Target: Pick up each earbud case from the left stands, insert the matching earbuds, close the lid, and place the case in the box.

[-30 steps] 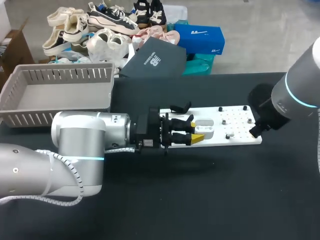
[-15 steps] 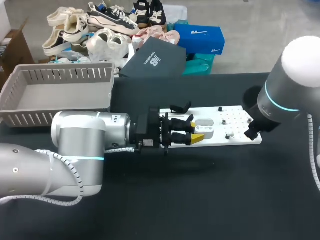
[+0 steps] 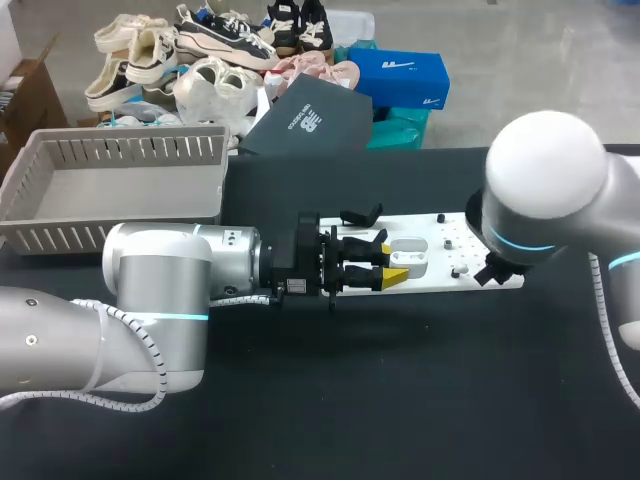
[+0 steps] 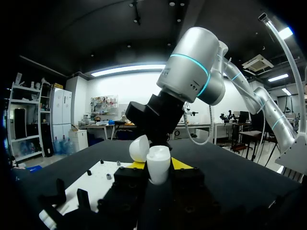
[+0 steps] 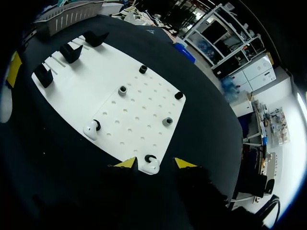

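The left hand [image 4: 158, 164] clamps an open white earbud case [image 4: 158, 165] from both sides, its lid tipped back, above the white board [image 5: 134, 91]. At three o'clock from the case, over the board's right end, the right hand [image 5: 155, 164] hangs with its fingers parted around a white earbud [image 5: 151, 166], not yet pinching it. The likely risk is that an off-centre squeeze flicks the small bud off the board's edge onto the black surface [image 3: 420, 400]. A second earbud [image 5: 90, 130] waits on the board nearby. The grey slatted box [image 3: 110, 190] stands at ten o'clock, well apart.
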`<state>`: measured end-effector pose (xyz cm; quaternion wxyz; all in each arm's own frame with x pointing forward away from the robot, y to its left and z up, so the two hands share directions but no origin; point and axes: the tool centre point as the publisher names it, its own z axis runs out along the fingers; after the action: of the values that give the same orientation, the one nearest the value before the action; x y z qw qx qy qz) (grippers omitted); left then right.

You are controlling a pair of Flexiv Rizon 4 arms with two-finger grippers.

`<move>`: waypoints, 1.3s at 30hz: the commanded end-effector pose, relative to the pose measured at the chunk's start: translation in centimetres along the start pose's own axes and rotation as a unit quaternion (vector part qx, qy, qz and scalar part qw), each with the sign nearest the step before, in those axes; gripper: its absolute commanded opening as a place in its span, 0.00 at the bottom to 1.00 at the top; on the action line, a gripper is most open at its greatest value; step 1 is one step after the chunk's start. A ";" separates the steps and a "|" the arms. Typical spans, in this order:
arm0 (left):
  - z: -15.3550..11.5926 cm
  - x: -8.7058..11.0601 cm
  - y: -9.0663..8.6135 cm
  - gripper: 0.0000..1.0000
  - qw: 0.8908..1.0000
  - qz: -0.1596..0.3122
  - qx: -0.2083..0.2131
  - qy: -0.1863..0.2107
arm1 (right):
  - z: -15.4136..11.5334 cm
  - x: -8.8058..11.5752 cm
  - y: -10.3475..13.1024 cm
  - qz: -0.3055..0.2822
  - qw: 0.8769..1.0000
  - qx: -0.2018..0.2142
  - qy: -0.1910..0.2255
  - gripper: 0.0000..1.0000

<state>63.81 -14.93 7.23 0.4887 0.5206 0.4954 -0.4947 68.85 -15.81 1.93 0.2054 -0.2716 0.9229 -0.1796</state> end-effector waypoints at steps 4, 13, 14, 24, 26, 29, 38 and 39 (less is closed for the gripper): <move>0.0 0.0 -0.2 0.00 1.000 0.001 -0.003 0.000 | 0.4 0.0 0.2 0.006 0.995 0.104 -0.001 0.41; 0.0 0.0 -0.2 0.00 1.000 0.001 -0.003 0.000 | 0.4 0.3 0.2 0.008 0.995 0.102 0.001 0.35; 0.0 0.0 -0.2 0.00 1.000 0.001 -0.003 0.000 | 0.3 0.3 0.2 0.009 0.995 0.101 0.002 0.36; 0.0 0.0 -0.2 0.00 1.000 0.001 -0.003 0.000 | -0.1 0.4 0.1 0.017 0.995 0.095 0.004 0.33; 0.0 0.0 -0.2 0.00 1.000 0.001 -0.003 0.000 | -0.2 0.4 0.1 0.021 0.996 0.090 0.005 0.34; 0.0 0.0 -0.2 0.00 1.000 0.001 -0.003 0.000 | -0.3 0.3 0.0 0.026 0.996 0.085 0.007 0.35; 0.0 0.0 -0.2 0.00 1.000 0.001 -0.003 0.000 | -0.5 0.2 0.0 0.033 0.996 0.078 0.013 0.34; 0.0 0.0 -0.2 0.00 1.000 0.001 -0.003 0.000 | -0.5 0.2 0.1 0.033 0.996 0.077 0.014 0.34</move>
<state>63.81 -14.93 7.23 0.4887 0.5206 0.4954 -0.4947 68.40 -15.84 2.26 0.2194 -0.2225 0.9174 -0.2465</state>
